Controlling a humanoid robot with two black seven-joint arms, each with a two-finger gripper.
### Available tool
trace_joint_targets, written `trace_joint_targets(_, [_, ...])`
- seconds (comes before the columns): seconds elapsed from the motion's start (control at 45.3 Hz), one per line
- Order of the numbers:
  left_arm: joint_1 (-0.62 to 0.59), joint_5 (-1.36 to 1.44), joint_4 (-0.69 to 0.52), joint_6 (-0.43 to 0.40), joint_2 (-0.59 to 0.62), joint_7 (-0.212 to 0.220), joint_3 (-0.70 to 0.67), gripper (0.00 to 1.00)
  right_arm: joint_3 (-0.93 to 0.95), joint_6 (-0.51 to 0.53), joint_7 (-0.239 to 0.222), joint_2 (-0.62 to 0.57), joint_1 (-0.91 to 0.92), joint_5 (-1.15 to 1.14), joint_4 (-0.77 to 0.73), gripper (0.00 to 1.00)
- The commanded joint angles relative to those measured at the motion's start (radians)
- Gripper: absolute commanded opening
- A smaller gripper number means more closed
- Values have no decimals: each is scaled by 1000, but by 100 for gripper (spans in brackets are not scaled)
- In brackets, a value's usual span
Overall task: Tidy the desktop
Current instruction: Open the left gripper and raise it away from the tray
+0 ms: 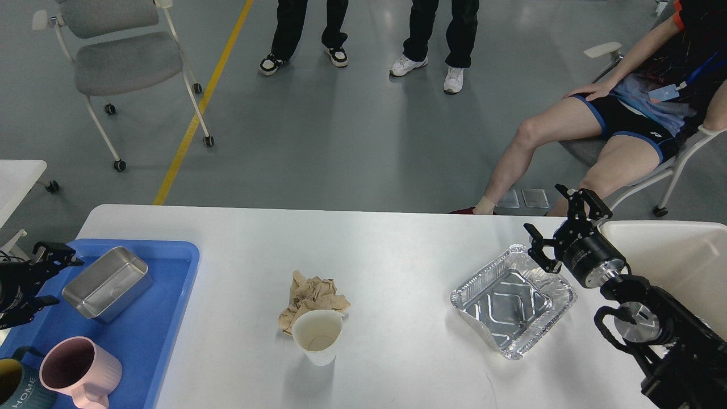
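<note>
The white desktop (386,250) holds a crumpled brown paper (313,295), a white paper cup (318,336) right in front of it, and an empty foil tray (511,298) at the right. A steel box (108,282) lies flat in the blue tray (153,324) at the left. My left gripper (41,279) is open and empty, just left of the steel box and apart from it. My right gripper (561,225) is open and empty, above the foil tray's far right corner.
A pink mug (79,372) and a dark mug (17,389) stand in the blue tray's near end. A white bin (676,255) stands at the right edge. A seated person (613,125) and chairs are beyond the table.
</note>
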Motion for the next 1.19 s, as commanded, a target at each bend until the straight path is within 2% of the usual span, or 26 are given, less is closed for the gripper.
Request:
trace_joint_targets(0.0, [-4, -7, -159, 17, 46, -2, -21, 84, 0, -2, 0, 0, -1, -1, 0, 100])
trace_joint_targets(0.221, [7, -5, -470, 142, 97, -2, -41, 84, 0, -2, 0, 0, -2, 1, 3, 100])
trace_joint_targets(0.397, [19, -13, -578, 186, 51, -7, -142, 84, 0, -2, 0, 0, -5, 0, 2, 100])
trace_joint_targets(0.463, [49, -36, -590, 186, 3, -28, -222, 85, 0, 0, 0, 0, -5, 1, 2, 100])
trace_joint_targets(0.551, [91, -67, -592, 186, -73, -65, -332, 86, 0, 0, 0, 0, -5, 1, 3, 100])
trace_joint_targets(0.662, [140, -131, -587, 186, -222, -107, -489, 92, 0, 0, 0, -1, -5, 1, 2, 100])
trace_joint_targets(0.816, [181, -212, -541, 189, -412, -111, -584, 96, 0, 0, 0, 0, -5, 0, 5, 100])
trace_joint_targets(0.926, [192, -214, -413, 192, -538, -111, -668, 96, 0, 0, 0, -3, -7, 1, 5, 100])
trace_joint_targets(1.015, [201, -219, -339, 189, -590, -113, -739, 96, 0, 1, 0, -7, -10, 1, 6, 100])
trace_joint_targets(1.169, [208, -219, -302, 183, -661, -162, -765, 97, 0, 1, 0, -7, -10, 1, 11, 100])
